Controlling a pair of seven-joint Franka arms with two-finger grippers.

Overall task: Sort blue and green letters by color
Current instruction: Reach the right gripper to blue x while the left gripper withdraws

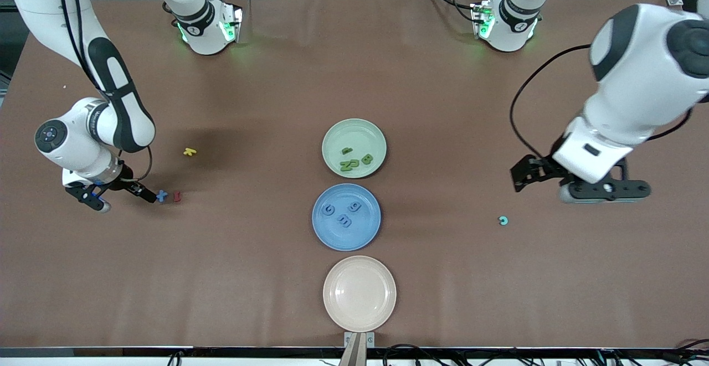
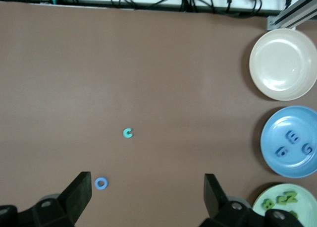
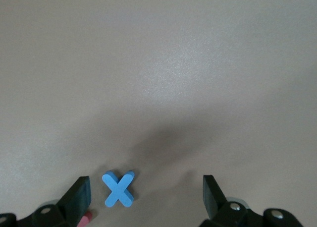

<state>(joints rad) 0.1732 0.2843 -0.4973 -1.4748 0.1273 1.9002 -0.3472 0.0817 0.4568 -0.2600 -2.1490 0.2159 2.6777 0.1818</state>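
Beside the red letter [image 1: 177, 196], we lower our right gripper [image 1: 126, 195], fingers apart, around the blue X [image 1: 161, 195]; next we centre and close, while our left gripper [image 1: 576, 180] moves, fingers apart

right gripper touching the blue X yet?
Apart. The right wrist view shows the right gripper open, with the blue X lying on the table between its fingers, bare table visible on either side of it.

Robotics lab, brown-covered table [image 1: 277, 78], aluminium framing [image 2: 292, 16] (cables [image 1: 404, 349] along the edge)
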